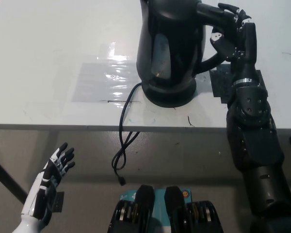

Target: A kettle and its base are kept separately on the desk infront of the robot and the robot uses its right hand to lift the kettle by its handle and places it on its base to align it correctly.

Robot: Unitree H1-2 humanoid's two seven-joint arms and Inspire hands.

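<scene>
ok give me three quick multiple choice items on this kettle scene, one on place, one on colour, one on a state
1. Where does the cord go from the base?
A. over the desk's front edge
B. coiled on the desk
C. toward the desk's far side

2. What colour is the kettle?
A. white
B. black
C. red

3. What is the right hand doing?
A. resting open on the desk
B. gripping the kettle's handle
C. hanging below the desk

Answers: 1 A, it hangs below the desk edge; 2 B, the body is black; 3 B, its fingers wrap the handle, while the left hand hangs open below.
</scene>
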